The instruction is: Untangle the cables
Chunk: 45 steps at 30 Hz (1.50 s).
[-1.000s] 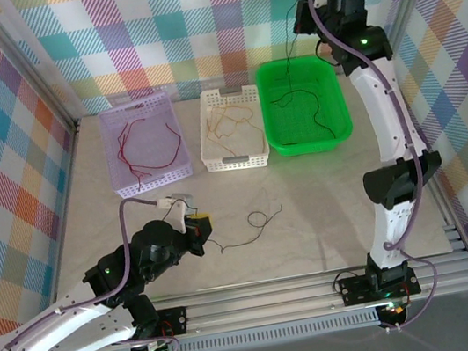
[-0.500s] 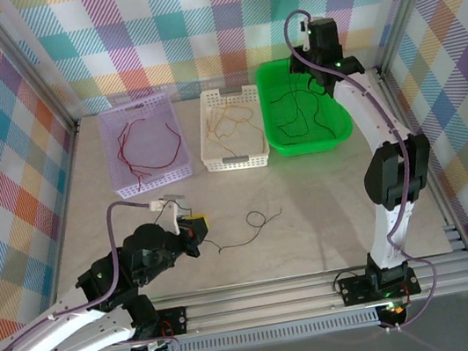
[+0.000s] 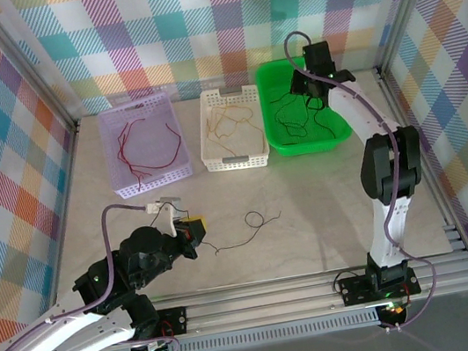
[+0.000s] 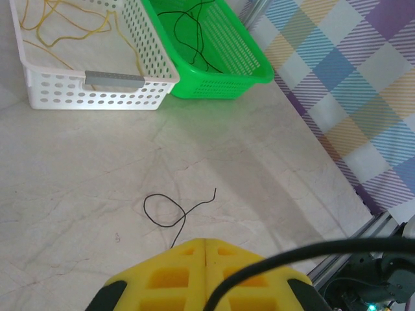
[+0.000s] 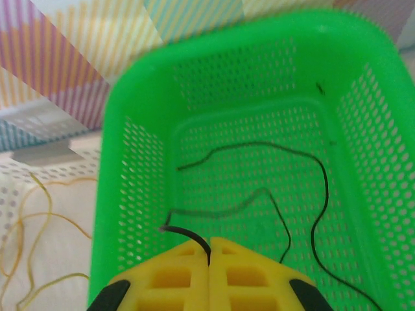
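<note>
The cables are hair-fine wires, judged nearly weightless, limp and quick to snag. Each would drape and trail rather than keep a shape, so a firm pinch at a free end, drawn away slowly, looks the best hold.

At the left, the lilac perforated plastic basket [image 3: 153, 184] holds thin red wires [image 3: 125, 148], seemingly two or three, though the strands are too fine to separate surely. Nearer, the left hand [image 4: 205, 243] is clenched, yellow fingers together. One loose black wire [image 4: 185, 214] lies on the pale marbled table [image 3: 329, 214], curled in a single loop. Its near end runs in under the fingertips and is apparently pinched.

The white perforated plastic basket [image 3: 236, 163] carries several yellow wires [image 3: 230, 123], too tangled to count. The green perforated plastic basket [image 5: 130, 129] holds black wires [image 5: 253, 144], at least two counting the one being lowered. Over it the right hand [image 5: 209, 243] is clenched on the held black wire [image 5: 191, 236], gripped at its end.

That makes three baskets, two hands and one wire on the table.
</note>
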Tool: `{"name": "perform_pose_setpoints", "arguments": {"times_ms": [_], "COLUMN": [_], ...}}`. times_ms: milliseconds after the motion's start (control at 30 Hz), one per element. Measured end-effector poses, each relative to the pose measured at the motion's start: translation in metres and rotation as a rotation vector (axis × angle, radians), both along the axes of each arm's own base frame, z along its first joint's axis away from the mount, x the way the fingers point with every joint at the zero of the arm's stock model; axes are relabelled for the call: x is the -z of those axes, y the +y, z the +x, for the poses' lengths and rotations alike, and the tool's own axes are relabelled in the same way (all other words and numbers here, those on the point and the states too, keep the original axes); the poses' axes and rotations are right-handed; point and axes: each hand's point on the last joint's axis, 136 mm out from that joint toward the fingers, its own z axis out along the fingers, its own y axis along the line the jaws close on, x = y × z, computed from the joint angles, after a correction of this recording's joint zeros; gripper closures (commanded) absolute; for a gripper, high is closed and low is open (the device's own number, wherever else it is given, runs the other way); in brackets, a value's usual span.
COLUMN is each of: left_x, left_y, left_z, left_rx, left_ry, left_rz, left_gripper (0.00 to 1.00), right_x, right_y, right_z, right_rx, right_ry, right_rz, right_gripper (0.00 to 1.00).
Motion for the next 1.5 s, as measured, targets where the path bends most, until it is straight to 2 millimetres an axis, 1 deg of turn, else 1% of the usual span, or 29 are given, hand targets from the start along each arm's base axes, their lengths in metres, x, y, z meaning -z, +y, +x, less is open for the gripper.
{"name": "perform_pose_setpoints", "arguments": {"times_ms": [133,200,267,400,533,800,1033,1100,1167,1233,1300,1400,1467,1500], "left_x": [0.000,0.000,0.000,0.000,0.000,0.011,0.012,0.012,0.012,0.012,0.012,0.012,0.011,0.010], "left_y": [0.000,0.000,0.000,0.000,0.000,-0.004,-0.006,-0.006,-0.007,-0.007,-0.007,-0.008,-0.009,-0.009], "left_z": [0.000,0.000,0.000,0.000,0.000,-0.002,-0.003,-0.004,-0.004,-0.004,-0.005,-0.005,-0.005,-0.005], "left_rx": [-0.001,-0.001,-0.001,-0.001,-0.001,0.002,0.010,0.013,0.015,0.015,0.014,0.014,0.014,0.012], "left_ry": [0.002,0.002,0.002,0.003,0.005,0.030,0.032,0.032,0.034,0.035,0.037,0.041,0.042,0.041], "left_rz": [-0.002,-0.003,-0.003,-0.003,-0.006,-0.001,0.002,0.002,0.000,-0.001,-0.002,-0.009,-0.017,-0.020], "left_gripper": [1.00,1.00,1.00,1.00,1.00,1.00,1.00,1.00,1.00,1.00,1.00,1.00,1.00,1.00], "right_x": [0.040,0.054,0.063,0.072,0.075,0.082,0.088,0.089,0.091,0.093,0.091,0.075,0.051,0.040], "right_y": [-0.002,-0.002,-0.002,-0.002,-0.002,-0.001,-0.001,0.000,0.000,0.001,0.001,0.002,0.002,0.003], "right_z": [-0.007,-0.010,-0.013,-0.015,-0.019,-0.025,-0.031,-0.032,-0.034,-0.040,-0.048,-0.063,-0.077,-0.083], "right_rx": [0.014,0.019,0.025,0.032,0.036,0.031,0.026,0.023,0.020,0.015,0.011,0.002,-0.013,-0.020], "right_ry": [0.099,0.137,0.167,0.196,0.217,0.256,0.287,0.294,0.300,0.312,0.322,0.305,0.267,0.245], "right_rz": [0.007,0.011,0.019,0.034,0.050,0.055,0.057,0.058,0.062,0.066,0.071,0.090,0.107,0.118], "right_gripper": [1.00,1.00,1.00,1.00,0.98,0.88,0.77,0.73,0.66,0.61,0.53,0.41,0.31,0.21]}}
